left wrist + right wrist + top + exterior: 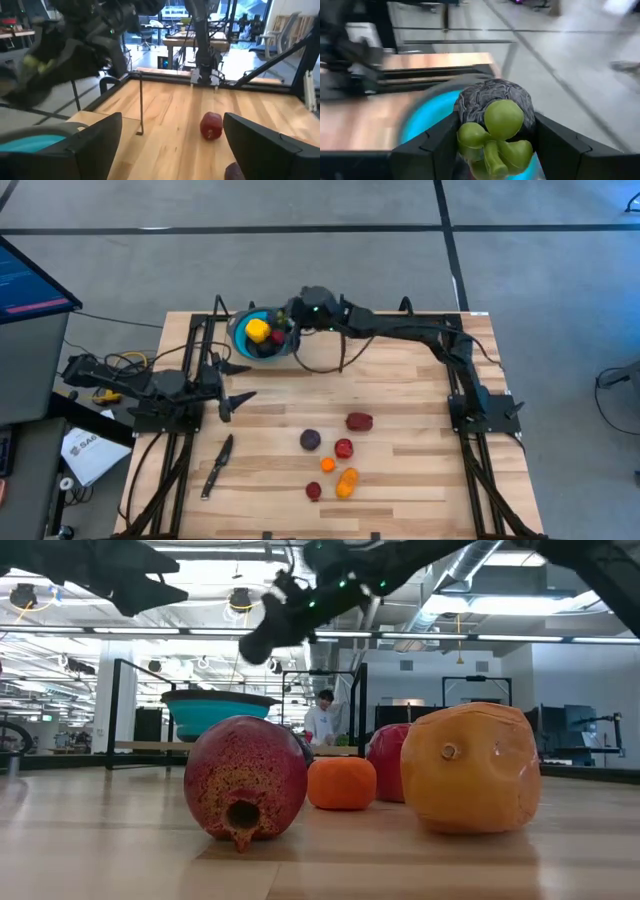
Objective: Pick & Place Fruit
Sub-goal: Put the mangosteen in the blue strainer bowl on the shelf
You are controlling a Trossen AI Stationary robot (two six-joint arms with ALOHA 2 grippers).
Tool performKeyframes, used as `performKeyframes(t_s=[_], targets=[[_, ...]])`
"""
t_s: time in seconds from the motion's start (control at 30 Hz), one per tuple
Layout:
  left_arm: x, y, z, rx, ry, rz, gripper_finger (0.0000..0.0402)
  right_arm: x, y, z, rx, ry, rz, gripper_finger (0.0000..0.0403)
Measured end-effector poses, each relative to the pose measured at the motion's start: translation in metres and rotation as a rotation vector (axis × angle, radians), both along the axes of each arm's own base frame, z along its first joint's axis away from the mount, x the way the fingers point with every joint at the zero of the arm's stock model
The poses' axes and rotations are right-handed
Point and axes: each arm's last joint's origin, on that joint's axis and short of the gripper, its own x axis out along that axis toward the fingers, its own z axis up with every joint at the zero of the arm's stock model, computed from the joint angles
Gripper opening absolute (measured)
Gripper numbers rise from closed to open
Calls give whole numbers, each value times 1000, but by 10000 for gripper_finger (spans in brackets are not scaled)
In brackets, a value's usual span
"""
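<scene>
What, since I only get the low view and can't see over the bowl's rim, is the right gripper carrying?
Observer: A dark fruit with a green stalk sits between the right gripper fingers, above the blue bowl.
Operator: Anything in the bowl already?
Observer: Yes, the high view shows a yellow fruit inside it.
Operator: And the left gripper?
Observer: The left gripper is open and empty, between the bowl and the knife.
</scene>
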Motion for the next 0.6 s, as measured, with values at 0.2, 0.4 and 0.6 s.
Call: performKeyframes(t_s=[0.2,0.4,0.6], targets=[[0,-3,0,8,4,-31,331,24,-24,-27,124,29,2,220],[-1,-7,0,6,1,-86,328,43,-38,-46,183,115,-33,220],[-1,-10,0,0,-2,-109,327,50,-50,-60,236,110,-120,221]])
